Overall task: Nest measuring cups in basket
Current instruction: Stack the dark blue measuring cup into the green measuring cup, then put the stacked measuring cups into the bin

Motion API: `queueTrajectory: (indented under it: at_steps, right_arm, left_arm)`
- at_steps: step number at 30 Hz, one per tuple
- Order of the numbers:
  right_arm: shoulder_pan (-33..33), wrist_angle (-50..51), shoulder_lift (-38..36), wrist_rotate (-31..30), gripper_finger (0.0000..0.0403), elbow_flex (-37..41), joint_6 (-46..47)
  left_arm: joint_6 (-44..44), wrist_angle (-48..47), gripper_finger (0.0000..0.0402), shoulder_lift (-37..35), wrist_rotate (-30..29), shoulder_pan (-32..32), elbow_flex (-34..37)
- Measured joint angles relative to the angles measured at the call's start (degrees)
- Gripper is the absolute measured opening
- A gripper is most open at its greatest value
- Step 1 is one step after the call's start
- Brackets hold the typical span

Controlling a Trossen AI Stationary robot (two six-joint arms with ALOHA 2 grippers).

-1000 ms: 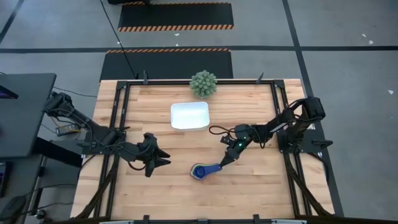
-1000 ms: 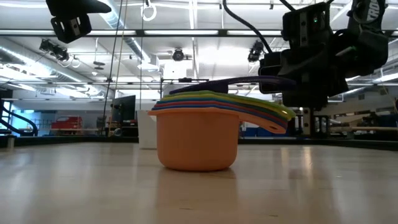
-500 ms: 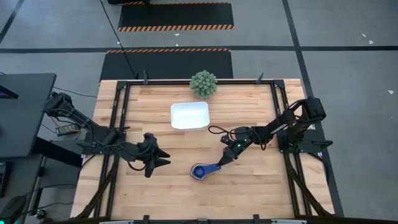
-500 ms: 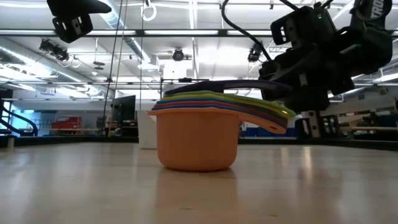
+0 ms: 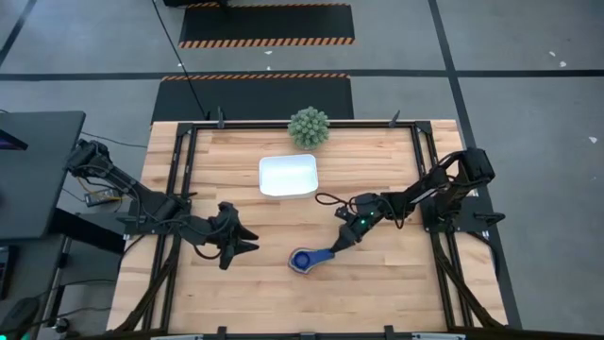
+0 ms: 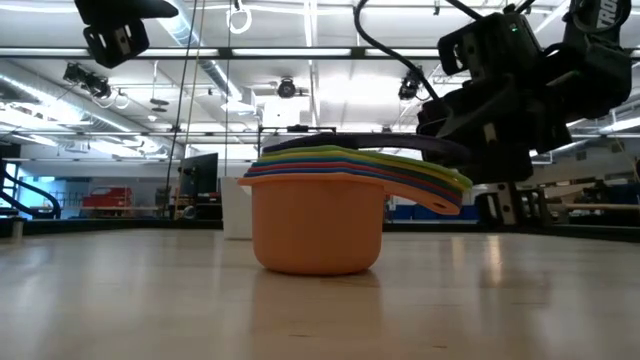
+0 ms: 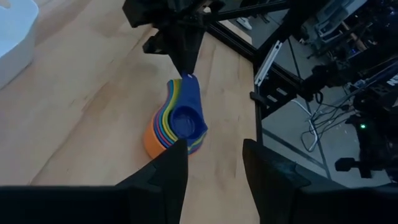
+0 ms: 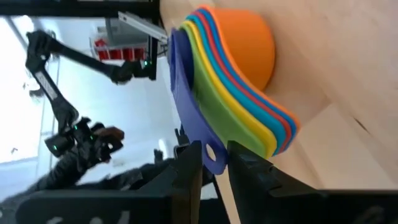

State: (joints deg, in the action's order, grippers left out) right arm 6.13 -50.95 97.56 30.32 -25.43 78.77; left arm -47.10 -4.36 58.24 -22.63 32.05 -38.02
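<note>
The measuring cups (image 5: pixel 302 261) stand nested in one stack on the table's near middle, the orange cup (image 6: pixel 315 225) at the bottom and the dark purple-blue cup (image 8: pixel 186 93) on top. All handles fan toward my right gripper (image 5: pixel 340 242), which is part open around the top cup's handle. My left gripper (image 5: pixel 247 241) hovers open to the left of the stack (image 7: pixel 177 124), touching nothing. The white basket (image 5: pixel 288 176) sits farther back on the table. My right gripper (image 8: pixel 214 171) has the free end of the dark purple-blue cup's handle (image 8: pixel 214 155), by its hanging hole, loose between its two part-open fingers. The fingers come slanting down from the table's right and far side, along the handle. The cup sits level in the stack, its handle (image 6: pixel 420 143) over the green one.
A round spiky green plant (image 5: pixel 309 127) stands at the far edge behind the basket (image 7: pixel 12 37). Bare wood lies between the stack and the basket and along the near edge. Black frame rails (image 5: pixel 179 189) run down both sides of the table.
My right gripper has tipped and sunk a little, and opened slightly around the handle. The dark purple-blue cup has stayed on top of the stack, its handle dipping a little.
</note>
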Motion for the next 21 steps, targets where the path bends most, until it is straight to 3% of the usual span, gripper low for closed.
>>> queueTrajectory:
  at_steps: [11,16,21]
  right_arm:
    - [-1.0,1.9,-0.1,3.3,0.0162,0.0,-0.3]
    - [-2.4,5.1,-0.3,6.4,0.0167,0.0,-0.8]
    - [-4.0,7.9,-1.6,4.3,0.0167,0.0,-3.8]
  left_arm:
    - [-0.3,0.4,0.016,0.0,0.4,0.0,0.0]
    - [-0.3,0.4,0.016,0.0,0.8,0.0,0.0]
    - [-0.9,0.4,0.016,0.0,1.6,0.0,0.0]
